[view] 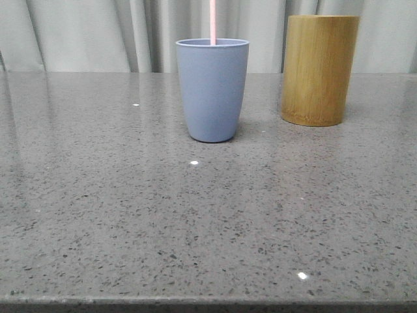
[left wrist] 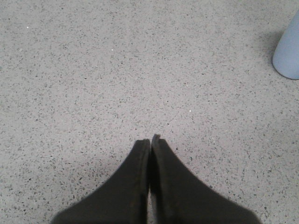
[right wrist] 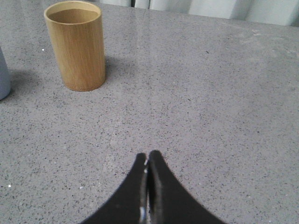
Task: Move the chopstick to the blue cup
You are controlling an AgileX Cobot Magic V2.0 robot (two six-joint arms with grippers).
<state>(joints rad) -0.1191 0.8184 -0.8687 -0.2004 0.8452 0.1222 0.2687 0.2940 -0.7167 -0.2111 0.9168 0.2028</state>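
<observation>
The blue cup point(view: 212, 89) stands upright at the middle back of the grey stone table. A thin pale pink chopstick point(view: 212, 21) stands in it and rises out of the top of the front view. The cup's edge also shows in the left wrist view point(left wrist: 288, 50) and the right wrist view point(right wrist: 3, 75). My left gripper point(left wrist: 150, 140) is shut and empty over bare table, well away from the cup. My right gripper point(right wrist: 147, 156) is shut and empty over bare table. Neither gripper shows in the front view.
A taller tan bamboo cylinder holder point(view: 318, 69) stands right of the blue cup; in the right wrist view point(right wrist: 76, 45) its inside looks empty. Pale curtains hang behind the table. The table's front edge point(view: 208, 302) runs along the bottom of the front view.
</observation>
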